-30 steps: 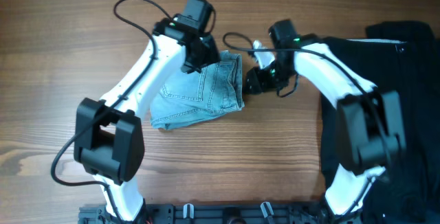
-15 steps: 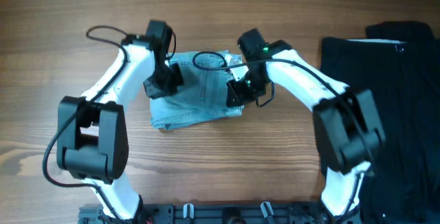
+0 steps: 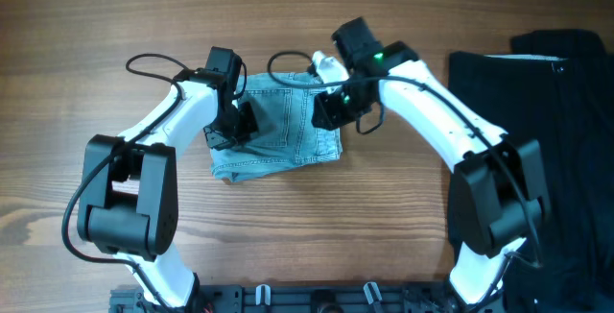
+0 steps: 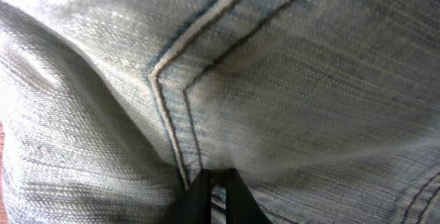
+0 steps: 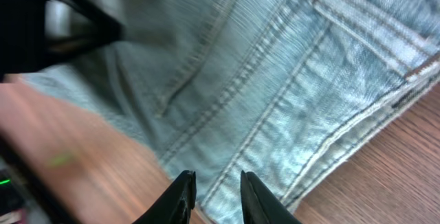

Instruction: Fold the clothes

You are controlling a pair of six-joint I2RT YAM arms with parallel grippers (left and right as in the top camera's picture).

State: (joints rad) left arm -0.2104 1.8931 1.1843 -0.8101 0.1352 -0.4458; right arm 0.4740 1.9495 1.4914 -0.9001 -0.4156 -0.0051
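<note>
Denim shorts (image 3: 283,140): light blue, folded, mid-table toward the far edge
Left gripper (image 4: 218,198): fingers pinching the shorts' left side
Right gripper (image 5: 214,196): fingers slightly spread over the right side
Black garment (image 3: 547,111): table's right edge

Overhead: fixed above the table (image 3: 96,25), looking straight down. Both arms enter from the bottom edge. We get the whole workspace from far off, with the denim shorts (image 3: 288,135) near centre and a black garment (image 3: 556,111) at the right edge.

Left wrist: very near the shorts (image 4: 275,80). Denim fills the frame, and the left gripper (image 4: 218,198) shows only at the bottom edge.

Right wrist: farther back, looking down past the right gripper (image 5: 214,196) at a seamed edge of the shorts (image 5: 275,93), with table wood (image 5: 385,176) in both lower corners.

We note that all three views share the shorts. Overhead and right wrist also share the table.
</note>
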